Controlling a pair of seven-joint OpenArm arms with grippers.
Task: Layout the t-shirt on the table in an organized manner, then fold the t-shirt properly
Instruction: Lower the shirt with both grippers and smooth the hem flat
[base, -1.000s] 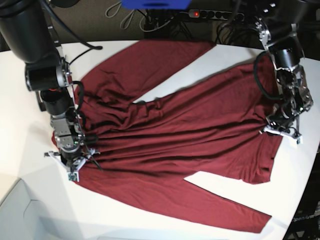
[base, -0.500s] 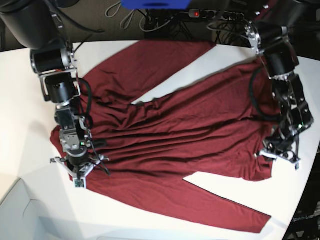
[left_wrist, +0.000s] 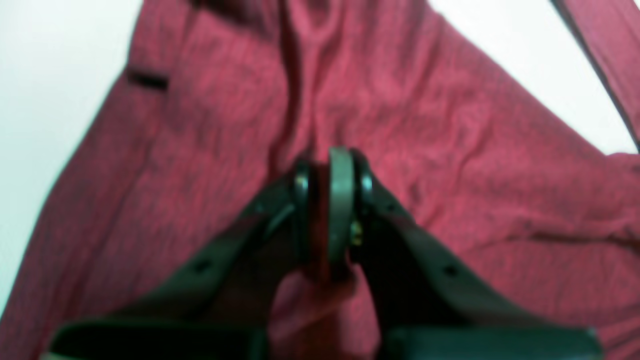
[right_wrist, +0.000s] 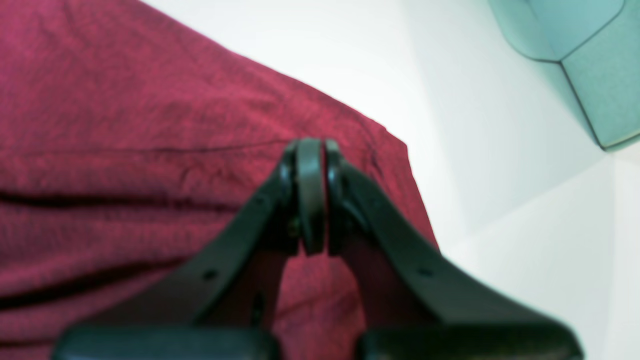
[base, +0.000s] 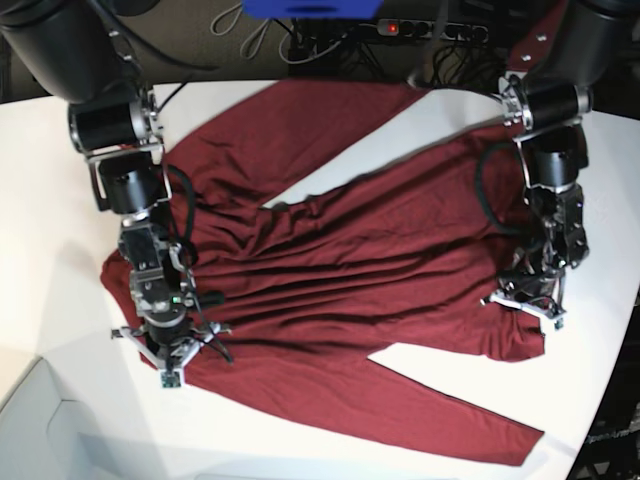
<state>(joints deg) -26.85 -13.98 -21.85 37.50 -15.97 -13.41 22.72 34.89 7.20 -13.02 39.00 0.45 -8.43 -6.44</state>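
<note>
At the lower left of the base view, the right gripper is shut and empty above the hem of the wrinkled maroon long-sleeved t-shirt. At right, the left gripper pinches the opposite edge. The shirt lies across the smooth white table. Best to pinch the hem with the right gripper too, then pull evenly apart, low, keeping both pinches firm.
</note>
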